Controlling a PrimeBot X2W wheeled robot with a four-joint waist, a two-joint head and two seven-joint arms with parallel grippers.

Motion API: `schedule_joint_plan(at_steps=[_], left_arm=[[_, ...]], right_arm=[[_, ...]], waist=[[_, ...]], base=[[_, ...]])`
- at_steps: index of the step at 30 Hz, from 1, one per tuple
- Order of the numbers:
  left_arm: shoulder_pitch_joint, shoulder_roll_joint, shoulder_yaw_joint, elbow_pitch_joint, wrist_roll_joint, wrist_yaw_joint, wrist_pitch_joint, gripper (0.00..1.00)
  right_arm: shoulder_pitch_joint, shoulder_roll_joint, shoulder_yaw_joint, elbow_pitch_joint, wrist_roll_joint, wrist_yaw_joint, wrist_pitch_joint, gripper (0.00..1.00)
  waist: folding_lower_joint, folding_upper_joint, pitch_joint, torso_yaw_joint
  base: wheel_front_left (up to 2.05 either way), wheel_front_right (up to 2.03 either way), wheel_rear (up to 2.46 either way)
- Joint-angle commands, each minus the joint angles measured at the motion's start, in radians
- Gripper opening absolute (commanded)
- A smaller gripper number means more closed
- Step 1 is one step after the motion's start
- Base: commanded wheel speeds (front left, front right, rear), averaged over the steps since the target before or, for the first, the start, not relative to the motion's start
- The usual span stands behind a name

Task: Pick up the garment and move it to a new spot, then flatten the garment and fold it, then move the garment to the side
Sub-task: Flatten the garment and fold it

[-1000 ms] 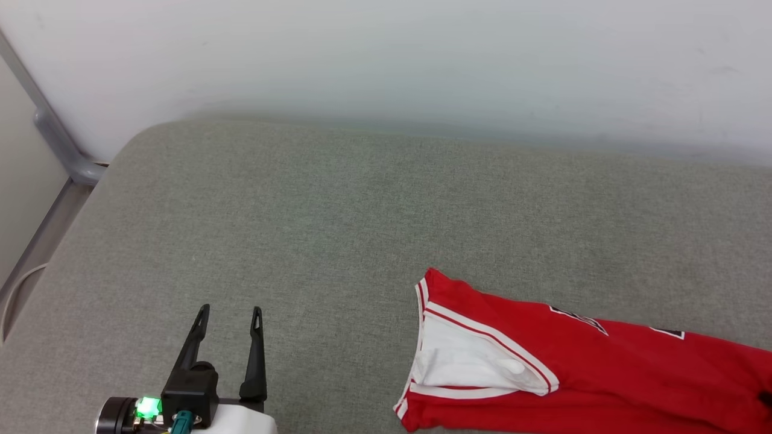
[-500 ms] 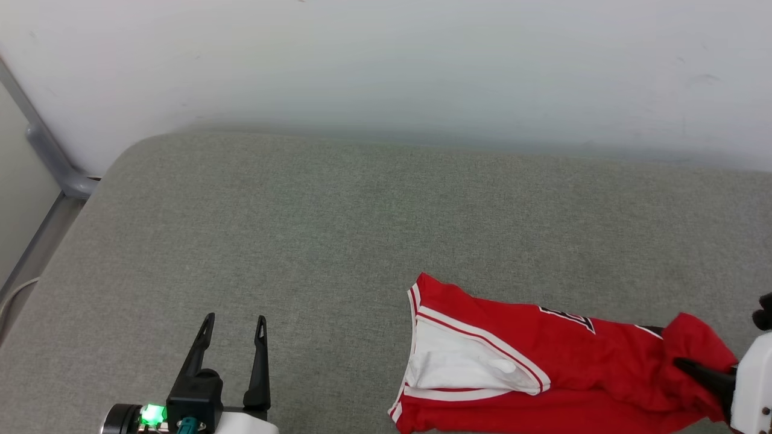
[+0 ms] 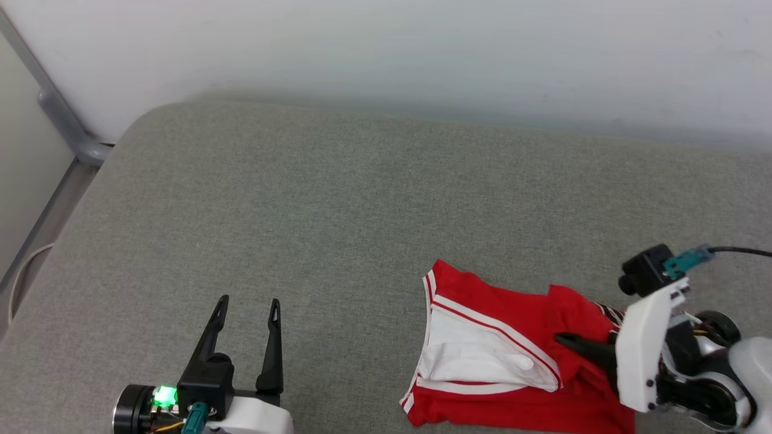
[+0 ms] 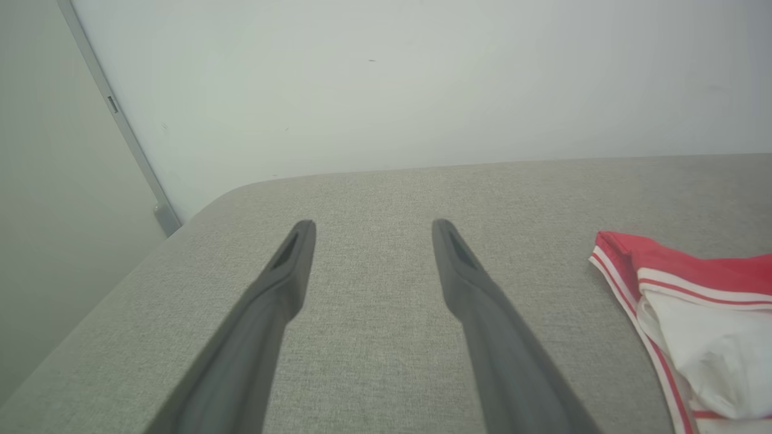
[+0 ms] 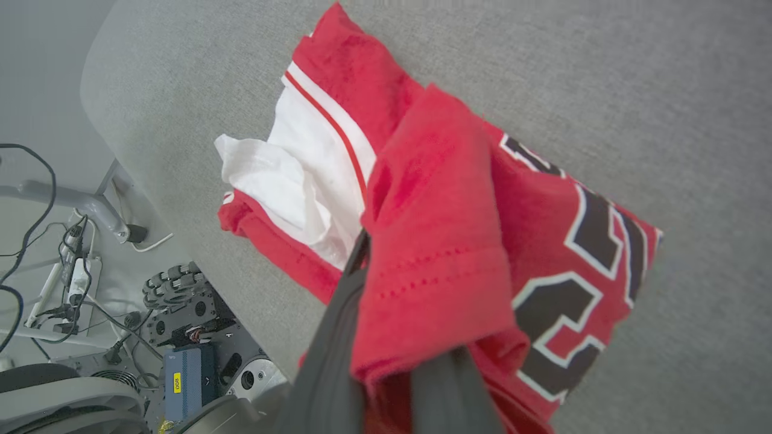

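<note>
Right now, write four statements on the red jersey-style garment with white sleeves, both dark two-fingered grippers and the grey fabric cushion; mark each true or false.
1. The right gripper is shut on the red jersey-style garment with white sleeves. True.
2. The left gripper is shut. False: its fingers stand open over the bare grey fabric cushion.
3. The garment lies on the cushion. True.
4. The left gripper touches the garment. False: it is apart from it, off to its left.
</note>
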Motion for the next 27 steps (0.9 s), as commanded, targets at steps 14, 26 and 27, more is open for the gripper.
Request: schedule_joint_plan(at_steps=[14, 26, 27], left_arm=[[-0.060, -0.013, -0.006, 0.010, 0.012, -0.021, -0.002, 1.00], [-0.051, -0.017, 0.005, 0.018, 0.018, -0.017, -0.002, 1.00], [-0.049, -0.016, 0.005, 0.019, 0.019, -0.017, -0.002, 1.00]], right_arm=[[-0.246, 0.176, 0.232, 0.217, -0.135, 0.000, -0.047, 0.00], [-0.274, 0.194, 0.340, 0.381, -0.166, -0.001, -0.207, 1.00], [-0.274, 0.189, 0.343, 0.372, -0.162, -0.001, -0.228, 1.00]], waist=[[0.0000, -0.0001, 0.069, 0.052], [0.0000, -0.0001, 0.061, 0.041], [0.0000, -0.0001, 0.054, 0.037]], base=[[0.00, 0.00, 0.00], [0.00, 0.00, 0.00], [0.00, 0.00, 0.00]])
